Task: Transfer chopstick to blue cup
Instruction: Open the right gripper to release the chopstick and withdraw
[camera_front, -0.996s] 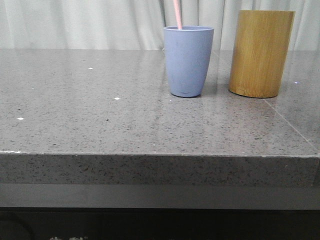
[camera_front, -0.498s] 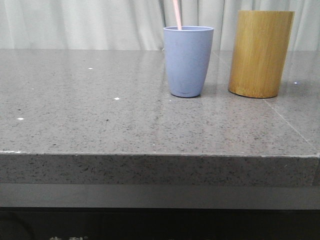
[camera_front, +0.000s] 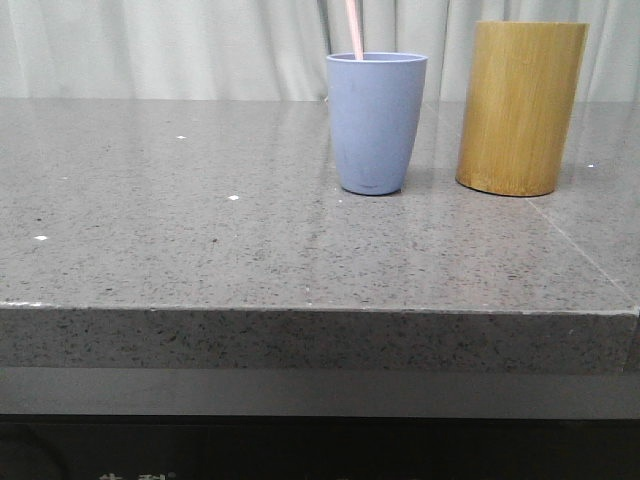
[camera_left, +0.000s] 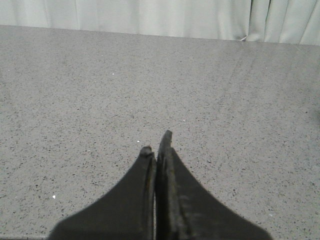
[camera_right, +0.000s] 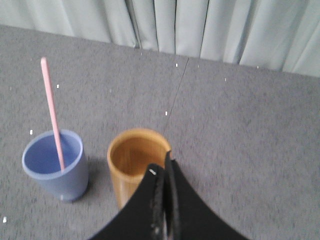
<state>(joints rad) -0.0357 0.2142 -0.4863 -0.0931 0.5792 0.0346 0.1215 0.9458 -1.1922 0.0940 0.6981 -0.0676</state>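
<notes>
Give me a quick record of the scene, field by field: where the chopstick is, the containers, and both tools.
chopstick: standing tilted inside the blue cup, top sticking out above the rim
bamboo cylinder: upright beside the cup, apart from it, looks empty inside
left tool: shut, holding nothing, over bare countertop
right tool: shut, holding nothing, above the bamboo cylinder
task status: looks done

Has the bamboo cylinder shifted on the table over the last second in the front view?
No. The bamboo cylinder stands in the same spot, right of the blue cup, with the same gap between them; the chopstick in the cup has not moved either.
</notes>
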